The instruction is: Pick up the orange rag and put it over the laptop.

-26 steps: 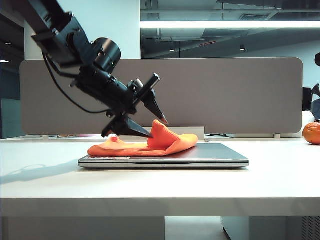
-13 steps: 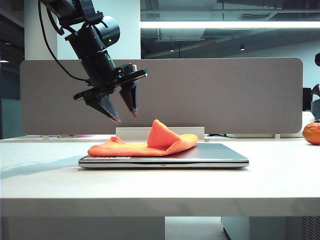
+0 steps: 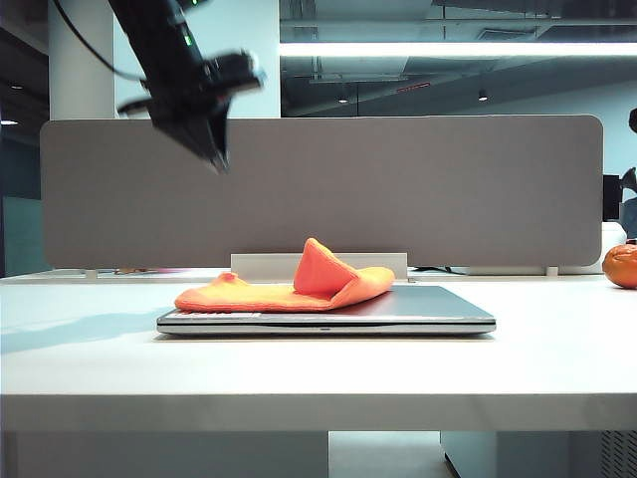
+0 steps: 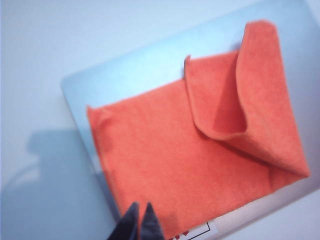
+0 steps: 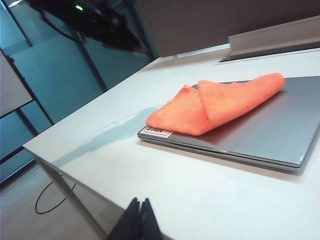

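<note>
The orange rag [image 3: 289, 287] lies loose on the closed silver laptop [image 3: 428, 309], covering the lid's left half, with one corner folded up into a peak. My left gripper [image 3: 217, 159] hangs high above the laptop's left end, shut and empty, well clear of the rag. From the left wrist view the rag [image 4: 200, 145] spreads over the laptop [image 4: 125, 65], and my left gripper [image 4: 140, 207] shows with its tips together. In the right wrist view the rag [image 5: 215, 102] and laptop [image 5: 270, 130] lie ahead of my right gripper [image 5: 139, 202], which is shut and holds nothing. That gripper is out of the exterior view.
A round orange fruit [image 3: 620, 265] sits on the white table [image 3: 318, 368] at the far right. A grey partition [image 3: 398, 189] stands behind the table, with a low white box [image 3: 259, 265] in front of it. The table's near edge and a floor cable [image 5: 52, 197] show in the right wrist view.
My left gripper has let go of the rag, risen up and to the left, away from the laptop, and closed its jaws. The rag and laptop have stayed still.
</note>
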Tool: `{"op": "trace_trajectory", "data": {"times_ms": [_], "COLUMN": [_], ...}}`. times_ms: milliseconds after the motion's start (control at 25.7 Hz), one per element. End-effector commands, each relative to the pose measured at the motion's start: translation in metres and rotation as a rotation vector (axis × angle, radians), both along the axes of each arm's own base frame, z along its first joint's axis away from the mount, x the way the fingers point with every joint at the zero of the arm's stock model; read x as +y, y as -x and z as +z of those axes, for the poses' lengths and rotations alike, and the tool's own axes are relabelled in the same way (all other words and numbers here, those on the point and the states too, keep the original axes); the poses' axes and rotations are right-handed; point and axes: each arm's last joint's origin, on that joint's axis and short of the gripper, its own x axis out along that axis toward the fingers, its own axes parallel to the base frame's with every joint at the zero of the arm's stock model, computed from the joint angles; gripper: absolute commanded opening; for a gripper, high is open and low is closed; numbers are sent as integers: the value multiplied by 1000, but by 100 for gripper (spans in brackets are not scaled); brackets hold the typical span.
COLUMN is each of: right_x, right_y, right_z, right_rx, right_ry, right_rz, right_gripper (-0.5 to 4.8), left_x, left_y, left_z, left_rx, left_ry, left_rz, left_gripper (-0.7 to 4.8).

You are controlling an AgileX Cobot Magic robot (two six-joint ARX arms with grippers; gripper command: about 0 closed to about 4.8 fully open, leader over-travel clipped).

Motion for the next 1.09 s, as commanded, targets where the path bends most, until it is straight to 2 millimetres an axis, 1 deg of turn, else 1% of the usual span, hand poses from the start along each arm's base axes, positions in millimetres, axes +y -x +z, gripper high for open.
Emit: {"op": "trace_trajectory", "data": {"times_ms": [39, 117, 234, 312, 468, 623, 740, 1091], "right_x": [0, 0, 0, 0, 0, 0, 0, 0], "right_y": [0, 0, 0, 0, 0, 0, 0, 0], "right_z": [0, 0, 0, 0, 0, 0, 0, 0], "right_rx": [-8, -8, -8, -8, -8, -7, -8, -8], "right_ry": [0, 0, 0, 0, 0, -1, 0, 0], "right_rz": [-8, -8, -8, -8, -8, -6, -7, -8], "right_gripper": [-5, -5, -5, -5, -5, -5, -5, -5], "left_x": [12, 20, 34, 47, 62, 74, 79, 90], "left_y": [12, 18, 34, 53, 77, 107, 128, 169], "left_z": [25, 33, 43, 45, 42, 25, 6, -36], "left_rx": [-73, -106, -162, -230, -297, -314, -301, -268], "left_ry": [22, 34, 53, 82, 119, 114, 135, 140], "left_rz": [18, 32, 57, 84, 120, 153, 172, 191], "left_gripper": [-7, -6, -7, -7, -7, -7, -7, -6]}}
